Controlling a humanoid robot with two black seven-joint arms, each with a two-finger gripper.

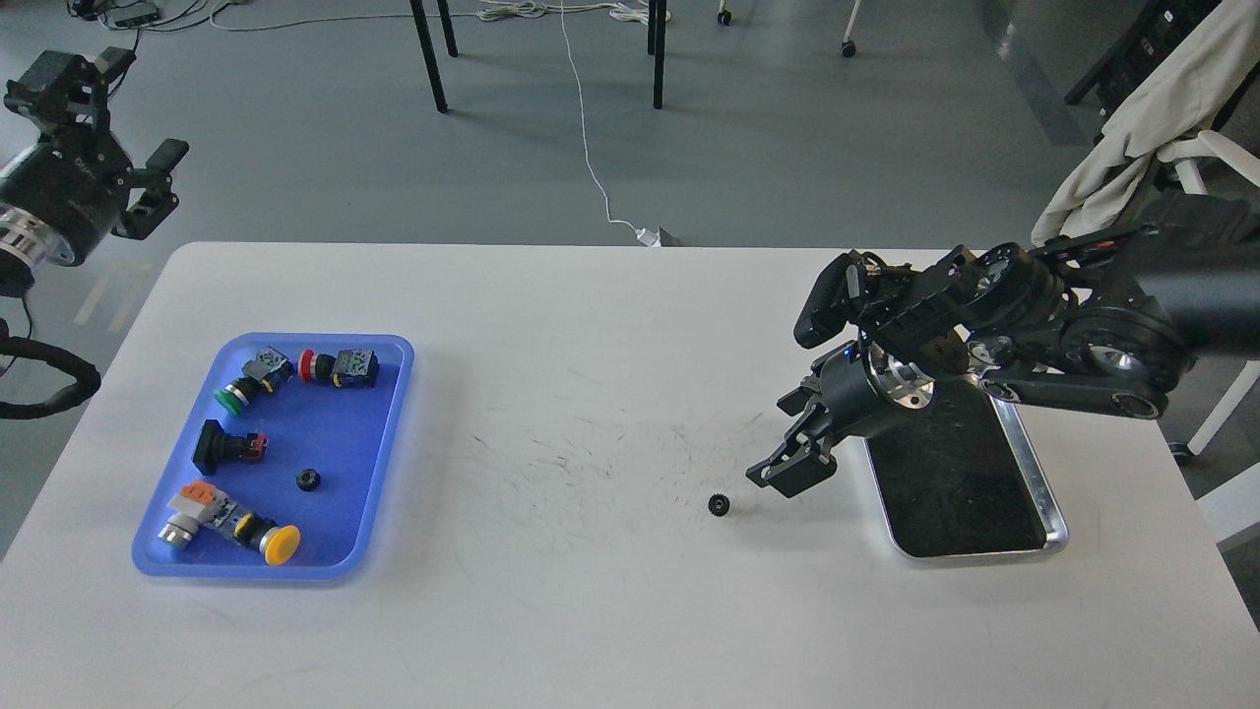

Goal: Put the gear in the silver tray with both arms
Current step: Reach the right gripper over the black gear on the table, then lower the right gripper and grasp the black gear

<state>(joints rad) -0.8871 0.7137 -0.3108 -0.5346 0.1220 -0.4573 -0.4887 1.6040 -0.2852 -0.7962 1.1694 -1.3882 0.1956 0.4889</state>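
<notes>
A small black gear (pixel 719 505) lies on the white table, left of the silver tray (pixel 1034 463). The tray's dark bottom holds nothing that I can see; my right arm covers its far left corner. My right gripper (pixel 780 480) points down and to the left, just right of the gear and a little above the table. Its fingers are wide apart and hold nothing. My left gripper (pixel 156 185) is raised off the table's far left corner, open and empty. A second black gear (pixel 308 480) lies in the blue tray (pixel 389 433).
The blue tray at the left also holds several push-button switches with green (pixel 228 397), red (pixel 307 365) and yellow (pixel 283 545) caps. A chair draped with beige cloth (pixel 1132 118) stands off the table's right side. Table legs and cables are on the floor behind.
</notes>
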